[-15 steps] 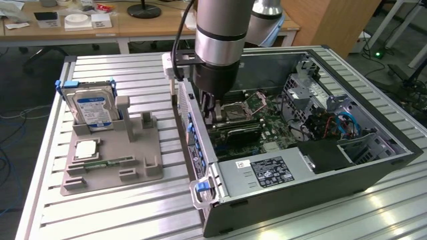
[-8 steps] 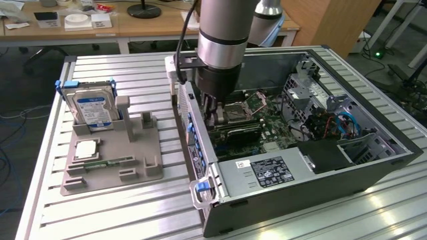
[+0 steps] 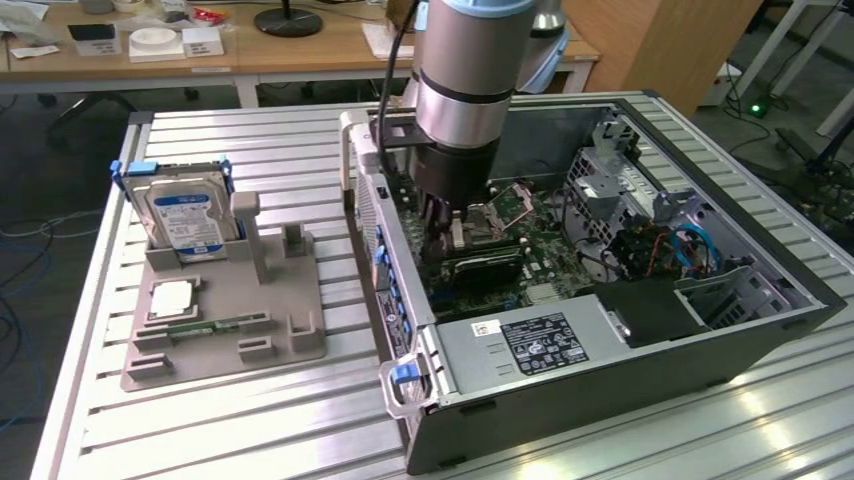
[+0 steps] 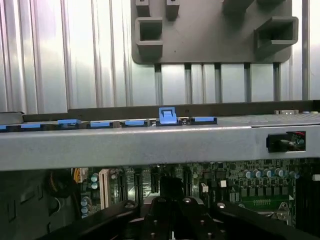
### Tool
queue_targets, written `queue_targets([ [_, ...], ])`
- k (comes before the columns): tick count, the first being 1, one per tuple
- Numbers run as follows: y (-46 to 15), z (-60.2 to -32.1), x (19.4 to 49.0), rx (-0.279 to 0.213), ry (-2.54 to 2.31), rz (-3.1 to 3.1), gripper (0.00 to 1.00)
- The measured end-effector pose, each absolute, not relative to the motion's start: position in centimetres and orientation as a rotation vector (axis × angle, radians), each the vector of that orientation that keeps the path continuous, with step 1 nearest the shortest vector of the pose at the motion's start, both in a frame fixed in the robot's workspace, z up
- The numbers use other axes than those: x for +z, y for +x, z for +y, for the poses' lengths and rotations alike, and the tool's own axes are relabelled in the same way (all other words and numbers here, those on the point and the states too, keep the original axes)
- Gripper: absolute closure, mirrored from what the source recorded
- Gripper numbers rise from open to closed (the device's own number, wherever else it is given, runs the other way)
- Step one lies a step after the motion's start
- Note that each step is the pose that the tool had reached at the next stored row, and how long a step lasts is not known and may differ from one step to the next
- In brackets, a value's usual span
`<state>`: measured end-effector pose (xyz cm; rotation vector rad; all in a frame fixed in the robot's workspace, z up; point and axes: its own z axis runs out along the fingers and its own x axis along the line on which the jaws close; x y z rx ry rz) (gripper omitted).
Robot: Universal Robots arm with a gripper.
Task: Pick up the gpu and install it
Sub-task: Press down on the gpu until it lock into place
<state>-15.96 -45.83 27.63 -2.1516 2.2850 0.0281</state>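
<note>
Below the wrist, deep inside the open computer case [image 3: 747, 330], the gripper [image 3: 454, 225] hangs just over the motherboard [image 3: 534, 250]. It is closed, holding nothing. The gpu [image 3: 483, 265] appears as a dark block just beneath it, seemingly at the expansion slots, likely being seated. Well off to the side, the grey parts holder [image 3: 267, 320] carries the hard drive [image 3: 184, 220].

My arm [image 3: 461, 70] hangs straight down, wrist vertical, my gripper [image 3: 451, 215] lowered deep; my jaws are shut, holding nothing.
</note>
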Motion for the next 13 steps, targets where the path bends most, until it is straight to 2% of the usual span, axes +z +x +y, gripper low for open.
queue_targets([
  [13, -15.58, -45.40, 27.15, 0.028, -2.213, 2.226, 0.89],
])
